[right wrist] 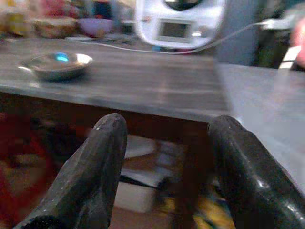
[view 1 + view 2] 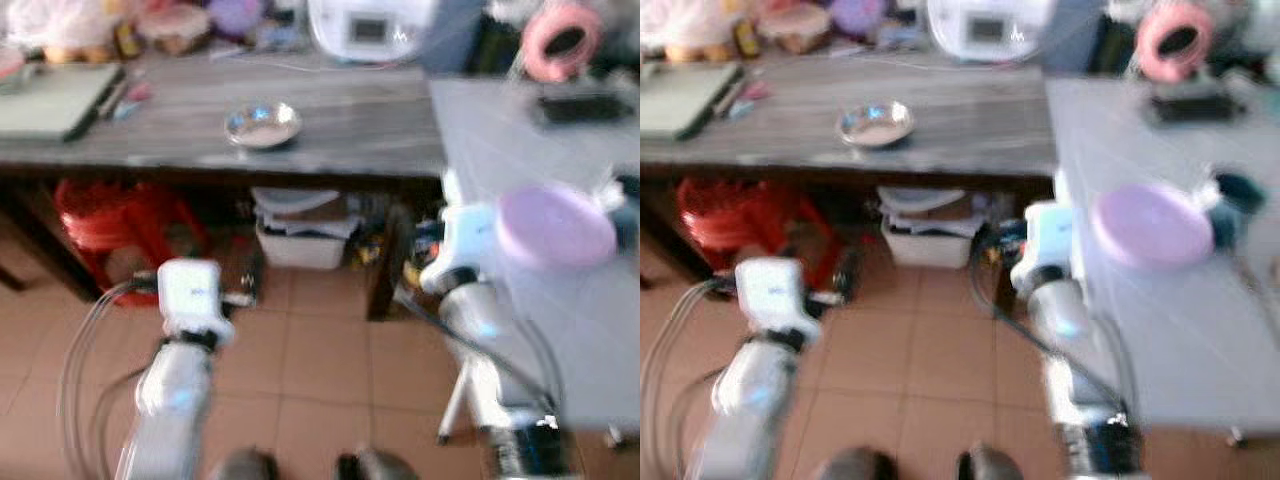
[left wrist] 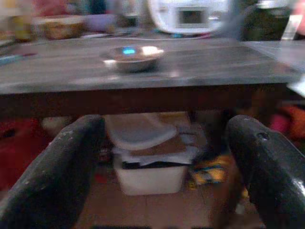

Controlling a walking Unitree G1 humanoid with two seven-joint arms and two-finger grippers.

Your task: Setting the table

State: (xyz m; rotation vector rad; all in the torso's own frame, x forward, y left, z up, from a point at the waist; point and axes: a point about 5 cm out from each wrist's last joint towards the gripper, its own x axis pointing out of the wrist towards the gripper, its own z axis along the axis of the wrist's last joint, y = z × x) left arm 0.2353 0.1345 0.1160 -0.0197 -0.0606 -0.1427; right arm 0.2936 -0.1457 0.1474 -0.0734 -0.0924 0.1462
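Note:
The head views are blurred. A steel bowl (image 2: 262, 124) sits near the front edge of the dark wooden table (image 2: 360, 130). A lilac plate (image 2: 555, 225) lies on the pale grey table (image 2: 570, 320) at the right. My left gripper (image 3: 164, 129) is open, held low in front of the wooden table and aimed under its edge, below the bowl (image 3: 133, 57). My right gripper (image 1: 167, 126) is open too, level with the wooden table's front edge near the corner where the two tables meet. The bowl (image 1: 58, 64) lies to its left. Neither holds anything.
A white appliance (image 2: 370, 25) and clutter line the wooden table's back; a green board (image 2: 50, 100) lies at its left. Under it stand a red stool (image 2: 115, 220) and a white box (image 2: 300, 240). A pink ring (image 2: 560, 40) lies far right. Tiled floor (image 2: 320, 370) is before me.

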